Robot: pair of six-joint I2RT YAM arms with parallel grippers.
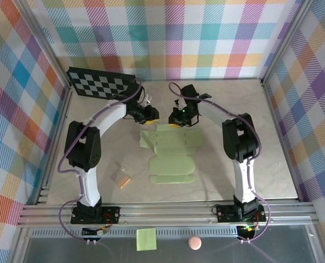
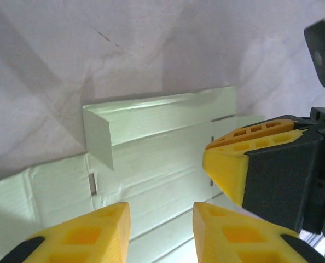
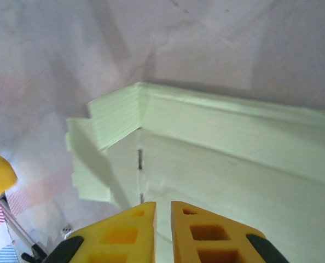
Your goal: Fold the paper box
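On the table (image 1: 250, 164), paper box (image 1: 170, 139), far edge raised; left end effector (image 2: 161, 224) apart, right end effector (image 3: 162, 211) seemingly together.

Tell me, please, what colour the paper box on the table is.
The paper box is pale lime green, seen best in the top external view.

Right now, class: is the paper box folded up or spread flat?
Mostly spread flat: the paper box lies open on the table, with only its far strip raised upright along a crease.
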